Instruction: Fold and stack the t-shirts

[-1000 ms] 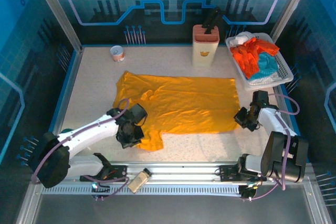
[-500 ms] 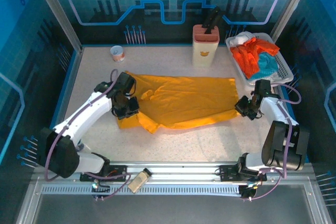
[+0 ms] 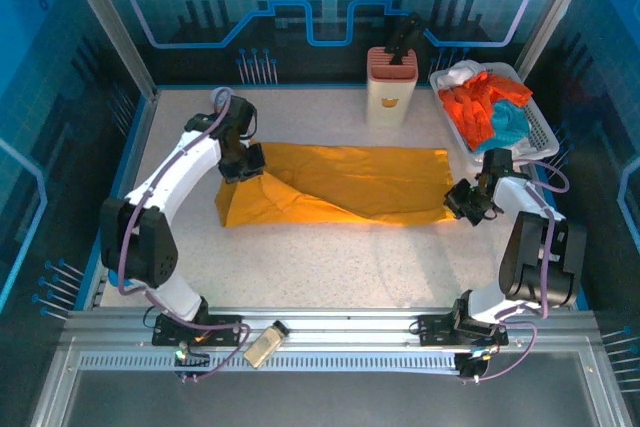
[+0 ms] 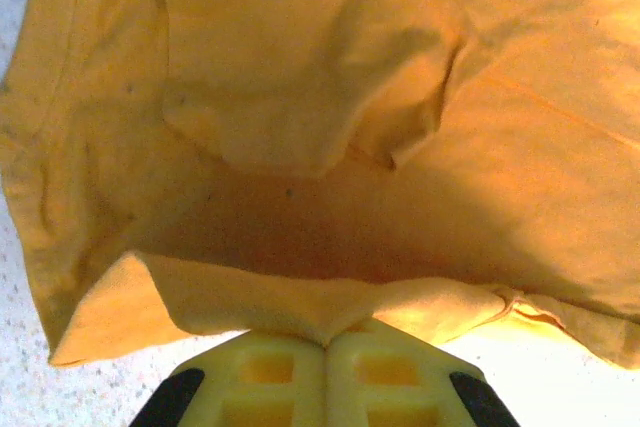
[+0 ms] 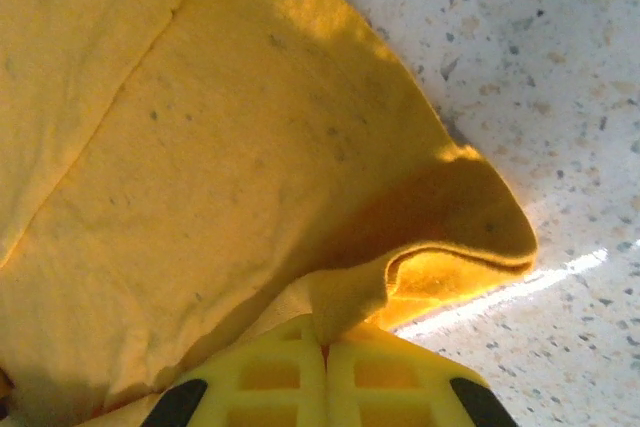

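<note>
A golden-yellow t-shirt (image 3: 340, 185) lies across the middle of the table, its near edge held up, partway through being folded back. My left gripper (image 3: 243, 162) is at the shirt's left end, shut on a pinch of its edge (image 4: 325, 332). At the right end my right gripper (image 3: 462, 199) is likewise shut on a fold of the yellow cloth (image 5: 340, 312). More t-shirts, orange-red (image 3: 478, 105) and teal (image 3: 508, 123), are heaped in a white basket (image 3: 541, 132) at the back right.
A cream knife block (image 3: 391, 85) stands at the back centre beside the basket. A small cup (image 3: 223, 101) sits at the back left. Metal rails (image 3: 330, 332) run along the near edge, with a tan bottle-like item (image 3: 264, 344) lying on them.
Both arms carried the near edge of the yellow shirt toward the back, the left arm sweeping far back. The shirt went from spread flat to partly folded.
</note>
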Action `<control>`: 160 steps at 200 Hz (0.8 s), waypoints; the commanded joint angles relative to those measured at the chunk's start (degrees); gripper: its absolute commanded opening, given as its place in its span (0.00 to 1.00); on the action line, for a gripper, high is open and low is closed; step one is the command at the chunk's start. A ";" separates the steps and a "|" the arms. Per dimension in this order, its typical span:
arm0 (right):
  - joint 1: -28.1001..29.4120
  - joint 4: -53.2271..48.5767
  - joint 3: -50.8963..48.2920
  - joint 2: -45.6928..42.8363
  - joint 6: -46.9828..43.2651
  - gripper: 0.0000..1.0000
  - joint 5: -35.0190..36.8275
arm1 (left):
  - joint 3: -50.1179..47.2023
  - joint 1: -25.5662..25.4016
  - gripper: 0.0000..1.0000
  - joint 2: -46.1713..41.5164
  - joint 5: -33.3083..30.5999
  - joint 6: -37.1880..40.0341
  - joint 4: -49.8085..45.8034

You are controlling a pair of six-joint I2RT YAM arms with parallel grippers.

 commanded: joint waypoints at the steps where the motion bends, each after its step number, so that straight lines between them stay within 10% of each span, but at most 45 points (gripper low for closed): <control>1: -0.24 1.30 3.14 1.81 2.74 0.00 -2.41 | 4.15 0.93 0.00 3.53 -1.70 3.63 -1.20; 88: -1.07 7.71 7.55 9.84 10.53 0.10 -6.97 | 17.98 3.78 0.00 17.24 -2.03 7.47 -0.85; 129: -1.02 9.10 8.02 11.00 11.51 0.35 -8.24 | 26.63 4.36 0.00 24.25 -2.40 9.44 -3.84; 160: -0.36 9.33 6.32 8.29 9.97 0.63 -9.00 | 27.41 4.90 0.24 26.69 -2.71 9.80 -3.23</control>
